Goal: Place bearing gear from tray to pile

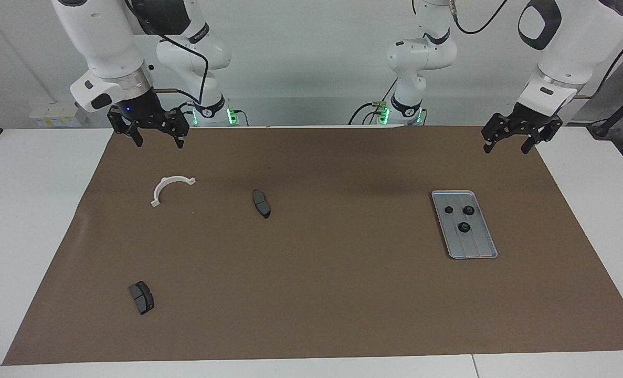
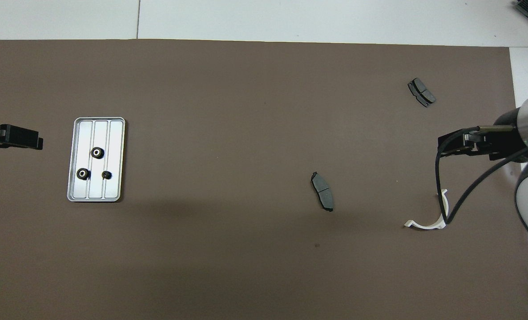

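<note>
Right gripper (image 1: pixel 157 134) hangs over the mat's (image 1: pixel 332 294) edge by the robots, fingers spread, holding nothing. Pile, right arm's end: white bracket (image 1: pixel 168 187), 1 dark pad (image 1: pixel 141 297) farthest from the robots, another pad (image 1: pixel 261 203) toward mid-mat, all well apart. Tray (image 1: pixel 480 249), left arm's end, holds 3 black bearing gears (image 1: pixel 464 227). Left gripper (image 1: pixel 521 137) waits over the mat's corner, fingers spread. No readable writing.
</note>
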